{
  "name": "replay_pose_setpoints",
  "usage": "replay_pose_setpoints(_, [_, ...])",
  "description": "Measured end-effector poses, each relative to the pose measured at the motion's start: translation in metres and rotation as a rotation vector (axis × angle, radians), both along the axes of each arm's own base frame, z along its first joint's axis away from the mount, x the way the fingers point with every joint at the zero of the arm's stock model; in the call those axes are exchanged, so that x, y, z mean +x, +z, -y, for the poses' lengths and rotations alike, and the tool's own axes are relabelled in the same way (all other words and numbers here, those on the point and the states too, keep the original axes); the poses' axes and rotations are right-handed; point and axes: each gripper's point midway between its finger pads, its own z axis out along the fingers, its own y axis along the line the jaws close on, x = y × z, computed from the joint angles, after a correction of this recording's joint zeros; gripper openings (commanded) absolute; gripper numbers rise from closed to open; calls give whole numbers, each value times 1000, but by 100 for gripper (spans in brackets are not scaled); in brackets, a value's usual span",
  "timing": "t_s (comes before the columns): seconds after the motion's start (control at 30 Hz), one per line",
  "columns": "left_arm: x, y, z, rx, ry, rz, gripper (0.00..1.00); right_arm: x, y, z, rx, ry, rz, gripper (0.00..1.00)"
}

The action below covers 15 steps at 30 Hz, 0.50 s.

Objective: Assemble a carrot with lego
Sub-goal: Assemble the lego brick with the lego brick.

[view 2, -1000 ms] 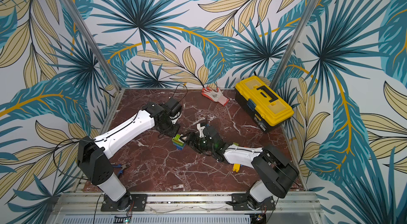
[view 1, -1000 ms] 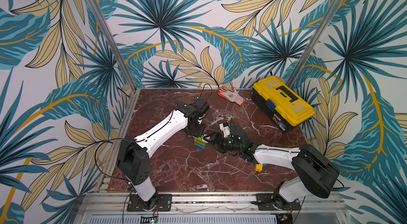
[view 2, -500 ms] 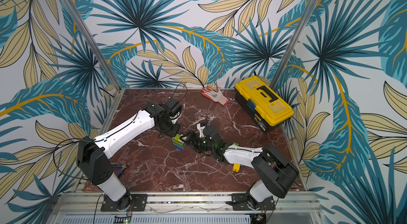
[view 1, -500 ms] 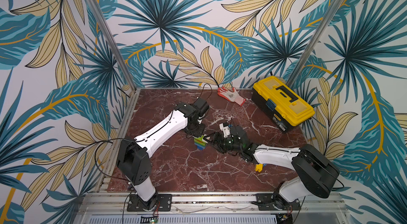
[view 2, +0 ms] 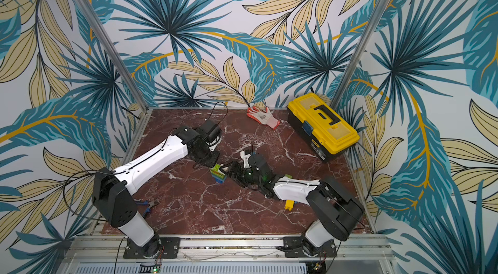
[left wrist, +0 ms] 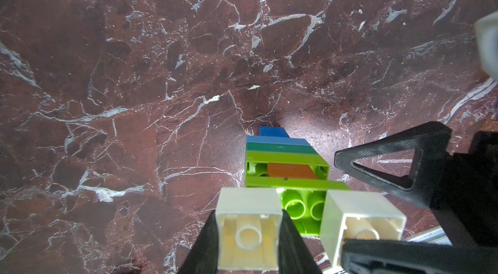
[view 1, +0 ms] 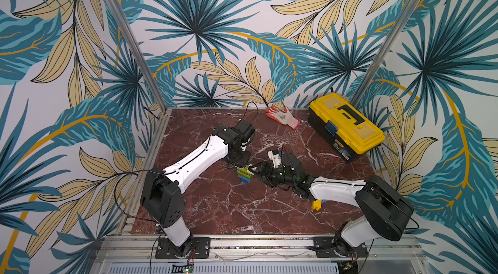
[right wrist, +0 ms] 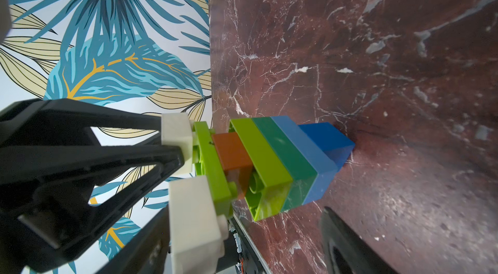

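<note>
A lego stack [view 1: 245, 175] [view 2: 217, 174] stands at the table's middle, its hollow undersides facing up. From the table up it is dark blue, light blue, dark green, lime, orange [right wrist: 231, 151] and a lime plate [left wrist: 299, 206]. Two cream bricks top it. My left gripper [left wrist: 248, 232] [right wrist: 175, 138] [view 1: 241, 164] is shut on one cream brick [left wrist: 249, 205]. My right gripper [right wrist: 242, 213] [left wrist: 340, 200] [view 1: 256, 171] reaches in from the side, open wide. One of its fingers [left wrist: 377, 256] lies on the other cream brick [right wrist: 194, 218]. The other finger [right wrist: 347, 243] is low by the table, apart from the stack.
A loose yellow brick [view 1: 317, 204] [view 2: 289, 204] lies under my right forearm. A yellow toolbox [view 1: 346, 127] stands at the back right and a red-and-white glove [view 1: 283, 117] at the back. Pliers [view 2: 149, 204] lie beside the left arm's base.
</note>
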Motion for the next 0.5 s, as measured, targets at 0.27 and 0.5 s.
replay_pose_setpoints(0.27, [1, 1, 0, 1, 1, 4, 21, 1, 0, -1, 7, -1, 2, 84])
replay_pose_setpoints(0.5, [1, 2, 0, 1, 1, 4, 21, 1, 0, -1, 8, 2, 1, 84])
